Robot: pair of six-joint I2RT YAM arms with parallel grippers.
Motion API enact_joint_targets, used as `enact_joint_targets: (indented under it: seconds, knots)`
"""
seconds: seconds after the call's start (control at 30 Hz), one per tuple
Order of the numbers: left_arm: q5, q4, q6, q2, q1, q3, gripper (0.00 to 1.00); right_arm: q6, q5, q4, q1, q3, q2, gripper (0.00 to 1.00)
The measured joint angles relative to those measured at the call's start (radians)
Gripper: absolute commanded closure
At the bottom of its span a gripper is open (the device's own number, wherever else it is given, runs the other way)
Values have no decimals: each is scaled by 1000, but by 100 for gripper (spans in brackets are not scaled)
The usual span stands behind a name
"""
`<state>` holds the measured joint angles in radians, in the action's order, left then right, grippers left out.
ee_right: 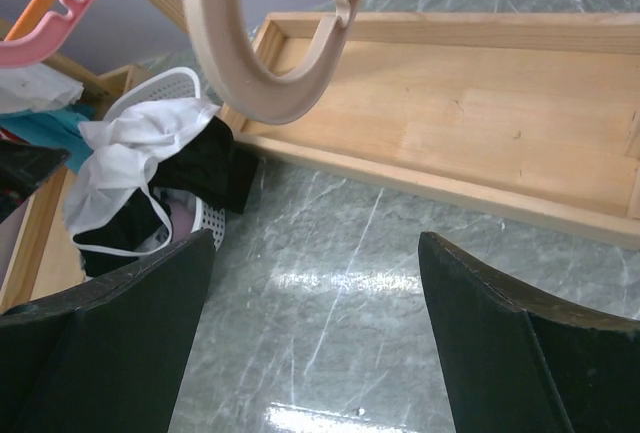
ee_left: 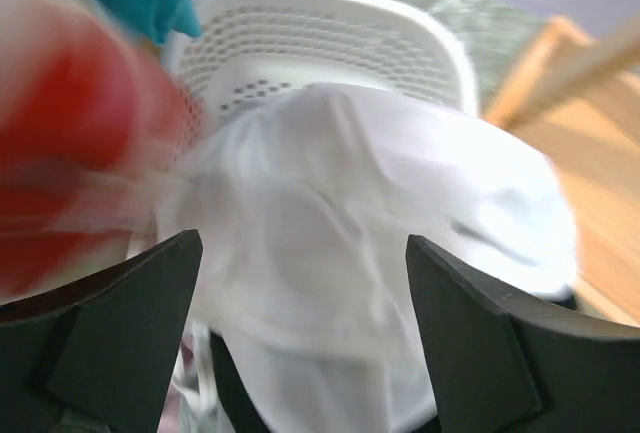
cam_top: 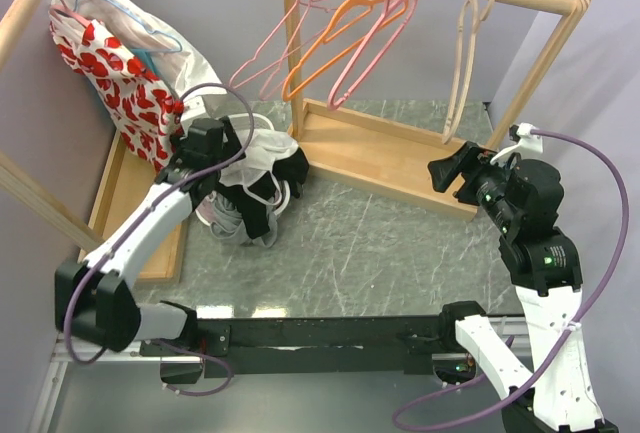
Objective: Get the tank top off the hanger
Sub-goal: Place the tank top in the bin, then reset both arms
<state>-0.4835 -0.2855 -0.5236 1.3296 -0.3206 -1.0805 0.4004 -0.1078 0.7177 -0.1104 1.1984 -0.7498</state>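
Note:
A white tank top [cam_top: 258, 150] lies crumpled on top of a white perforated basket [ee_left: 330, 13], over black clothing. My left gripper [cam_top: 240, 148] hovers just above it, jaws open. In the left wrist view the white cloth [ee_left: 330, 203] fills the space beyond the open left gripper [ee_left: 303, 243], and nothing is pinched between the fingers. No hanger is in the tank top. Empty pink, orange and beige hangers [cam_top: 462, 63] hang on the right rail. My right gripper [cam_top: 450, 175] stands open and empty by that rack's wooden base, above bare marble [ee_right: 315, 243].
A left rack holds a red-and-white patterned garment [cam_top: 115, 78] and other clothes on hangers, close to my left arm. The right rack's wooden base [ee_right: 450, 113] lies ahead of my right gripper, with the beige hanger [ee_right: 240, 43] hanging above it. The basket [ee_right: 165, 83] stands between the racks.

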Motion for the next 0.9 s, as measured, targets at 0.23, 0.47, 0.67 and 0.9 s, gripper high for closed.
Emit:
enact_joint_targets:
  seconds: [0.23, 0.47, 0.67, 0.9]
  knots:
    - [174, 50, 53, -138, -15, 109, 12, 3, -10, -1, 0, -11, 0, 10]
    - [315, 53, 68, -124, -52, 188, 16, 3, -11, -1, 0, -15, 1, 10]
    - [337, 44, 56, -13, -65, 152, 63, 3, -11, 0, 0, -24, 1, 10]
    - [223, -33, 2, 214, -66, 19, 99, 3, -6, 0, 0, -24, 2, 9]
